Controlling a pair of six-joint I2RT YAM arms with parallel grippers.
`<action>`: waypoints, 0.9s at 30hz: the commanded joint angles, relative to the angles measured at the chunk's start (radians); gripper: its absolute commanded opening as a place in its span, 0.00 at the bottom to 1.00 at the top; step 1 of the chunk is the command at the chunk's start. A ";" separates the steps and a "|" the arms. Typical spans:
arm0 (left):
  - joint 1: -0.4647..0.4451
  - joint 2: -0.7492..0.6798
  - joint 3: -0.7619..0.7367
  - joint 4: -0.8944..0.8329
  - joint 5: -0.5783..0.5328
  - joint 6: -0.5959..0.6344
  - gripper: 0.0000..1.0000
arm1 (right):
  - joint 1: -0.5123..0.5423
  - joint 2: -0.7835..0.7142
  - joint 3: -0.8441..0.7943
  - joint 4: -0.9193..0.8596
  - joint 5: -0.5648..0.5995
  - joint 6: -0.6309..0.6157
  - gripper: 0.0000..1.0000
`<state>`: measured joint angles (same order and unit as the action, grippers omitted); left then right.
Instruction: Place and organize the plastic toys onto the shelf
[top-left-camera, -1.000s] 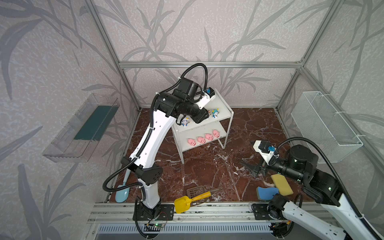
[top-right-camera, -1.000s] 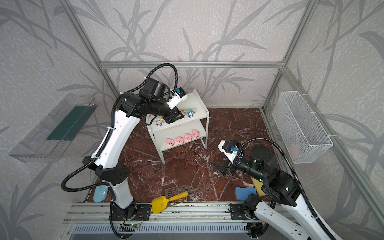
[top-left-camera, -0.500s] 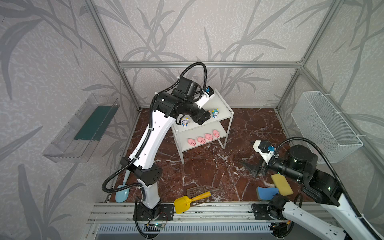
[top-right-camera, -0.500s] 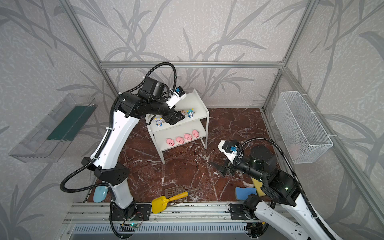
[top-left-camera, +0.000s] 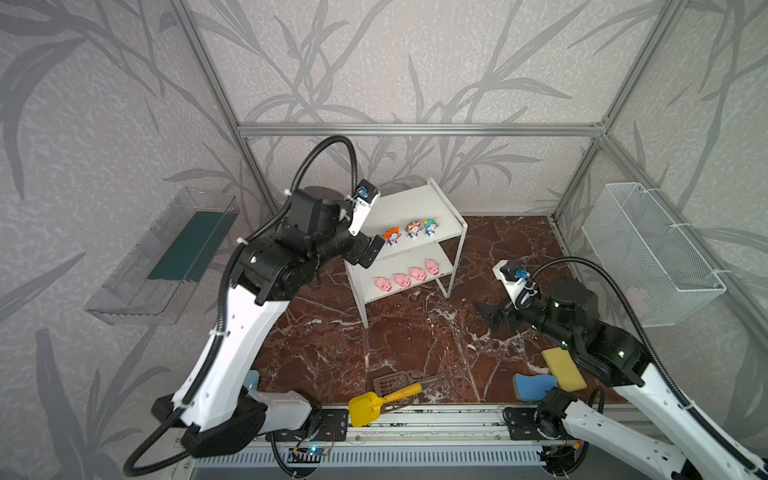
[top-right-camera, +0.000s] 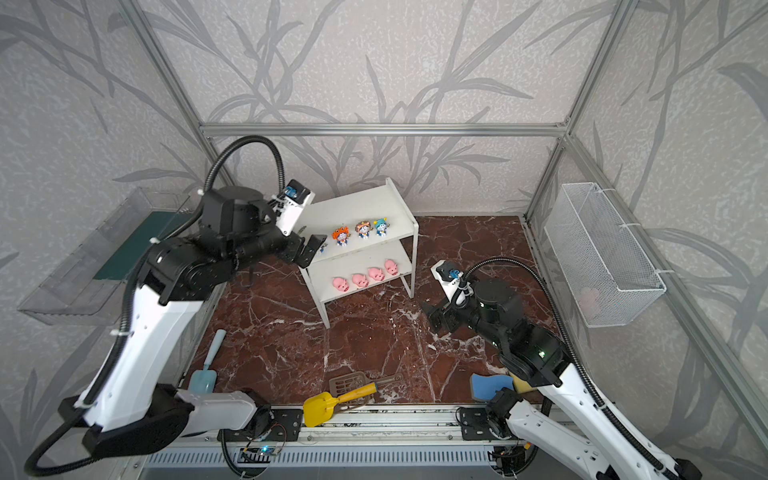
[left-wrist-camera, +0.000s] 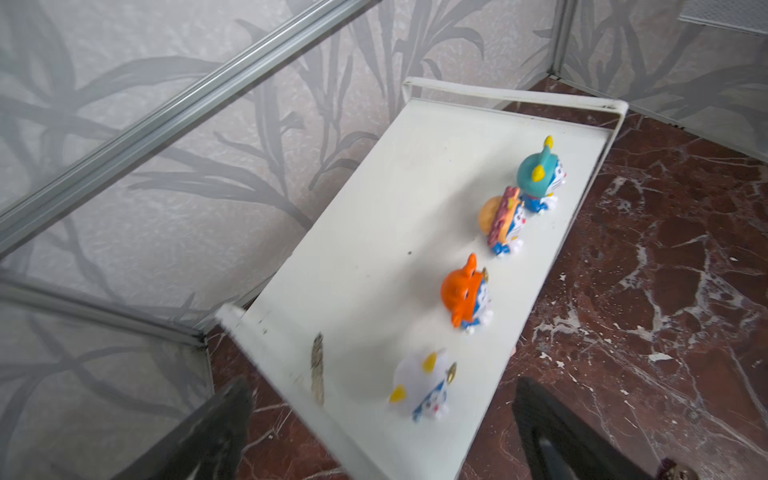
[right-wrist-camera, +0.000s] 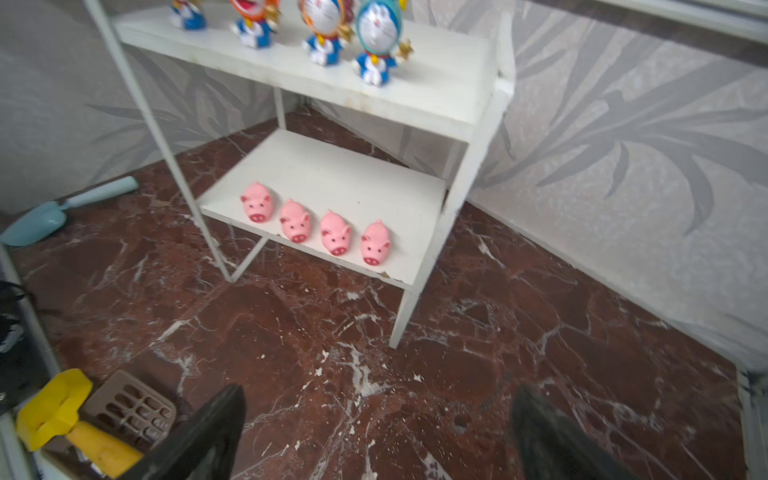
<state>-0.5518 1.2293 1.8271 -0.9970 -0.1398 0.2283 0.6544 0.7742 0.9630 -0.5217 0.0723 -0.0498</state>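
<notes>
Plastic toys (top-left-camera: 413, 228) all on shelf (top-left-camera: 411, 203): four figurines (left-wrist-camera: 467, 295) line top board's front edge, four pigs (right-wrist-camera: 295, 226) the lower board's. Left end effector (top-right-camera: 308, 243), right end effector (right-wrist-camera: 378, 401) released, empty. Likely finished.

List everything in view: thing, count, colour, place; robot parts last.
small white two-tier shelf: 1, white, back of the marble floor
big-headed cartoon figurines: 4, headgear white, orange, brown, teal, row on top board
small plastic pig figures: 4, pink, row on lower board
plastic scoop with handle: 1, yellow, floor's front edge
slotted spatula: 1, brown, under the scoop's handle
small shovel: 1, pale blue, front left floor
foam sponges: 2, blue and yellow, front right floor
wire-mesh basket: 1, white, right wall
clear plastic tray: 1, transparent, left wall, holds dark green sheet
left claw: 1, black, open, at top board's end
right claw: 1, black, open, above the floor
</notes>
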 joint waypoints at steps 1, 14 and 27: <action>0.007 -0.137 -0.170 0.130 -0.203 -0.069 1.00 | -0.096 0.033 -0.027 0.020 0.091 0.110 0.99; 0.059 -0.557 -0.797 0.387 -0.567 -0.267 1.00 | -0.325 0.197 -0.264 0.337 0.311 0.033 0.99; 0.398 -0.338 -1.162 0.721 -0.696 -0.512 1.00 | -0.520 0.498 -0.416 0.866 0.177 -0.067 0.99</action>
<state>-0.1837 0.8734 0.6781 -0.3908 -0.7486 -0.1699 0.1646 1.2457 0.5697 0.1703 0.3042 -0.1066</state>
